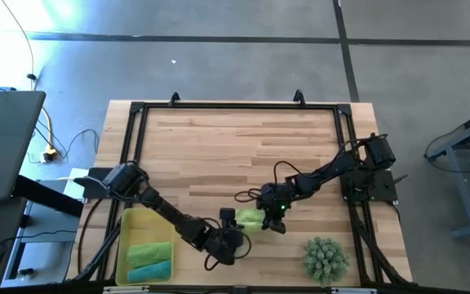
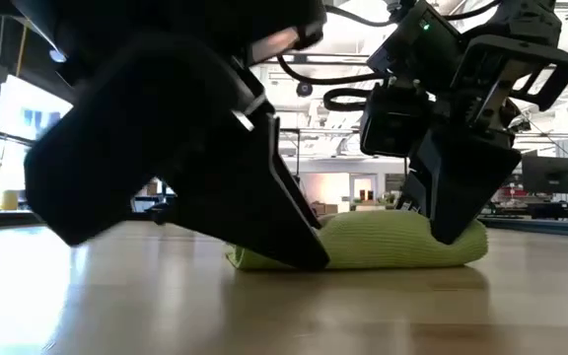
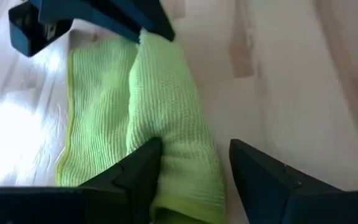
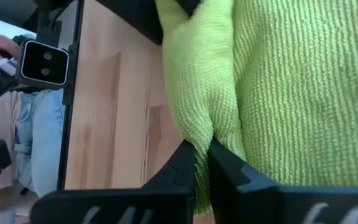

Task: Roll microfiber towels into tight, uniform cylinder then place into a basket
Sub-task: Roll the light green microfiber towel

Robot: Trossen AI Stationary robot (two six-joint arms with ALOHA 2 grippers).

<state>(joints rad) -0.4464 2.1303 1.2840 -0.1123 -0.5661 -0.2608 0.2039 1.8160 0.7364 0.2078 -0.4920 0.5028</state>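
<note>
Lying half-rolled on the pale wooden surface [image 1: 219,139], a ribbed lime green towel [image 2: 383,242] sits between both arms. The left pincer [image 3: 194,165] straddles one end, fingers spread; the right pincer [image 4: 202,163] is pressed together, pinching a fold of its soft nap.

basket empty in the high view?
No, the basket already holds a green towel and a teal towel.
</note>
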